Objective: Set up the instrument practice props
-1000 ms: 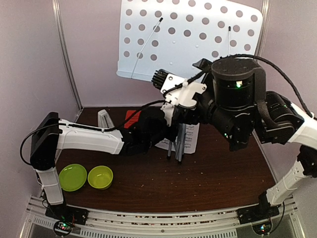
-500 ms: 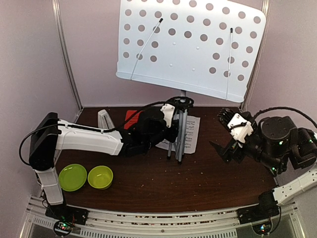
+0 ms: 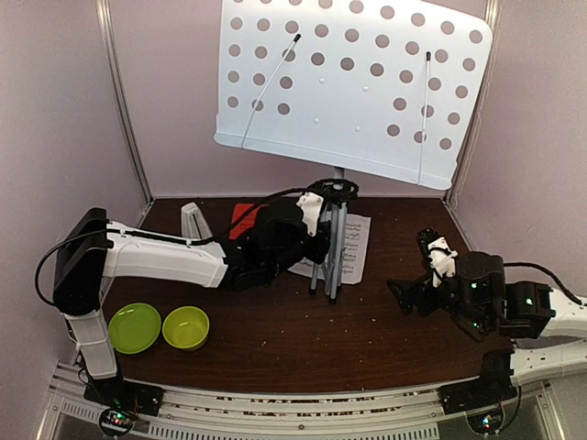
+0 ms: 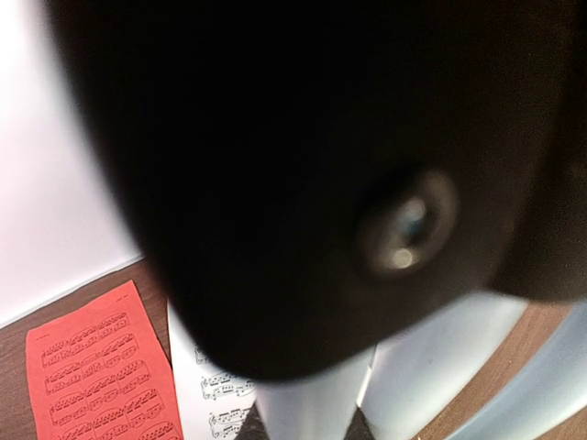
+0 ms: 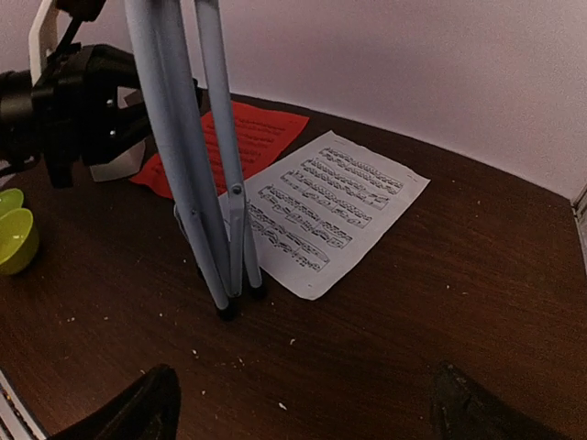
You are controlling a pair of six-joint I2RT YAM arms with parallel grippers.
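The grey-white music stand has its perforated desk (image 3: 353, 87) high at the back and its folded legs (image 3: 328, 270) close together on the table; they also show in the right wrist view (image 5: 197, 183). My left gripper (image 3: 321, 234) is closed around the stand's upper legs; its wrist view is mostly blocked by a black hub (image 4: 321, 165). The white music sheet (image 3: 356, 240) lies flat behind the legs, the red music sheet (image 3: 242, 216) to its left. The whitish metronome (image 3: 192, 220) stands at the back left. My right gripper (image 3: 410, 295) is open and empty, well above the table right of the stand.
Two lime-green bowls (image 3: 135, 327) (image 3: 186, 327) sit at the front left. Walls and metal posts close in the back and sides. The left arm stretches across the table's left half. Crumbs dot the brown tabletop (image 5: 367, 348).
My right arm has come down from beside the stand's desk to well above the table's right side, with its gripper open. The stand and left arm have stayed put.
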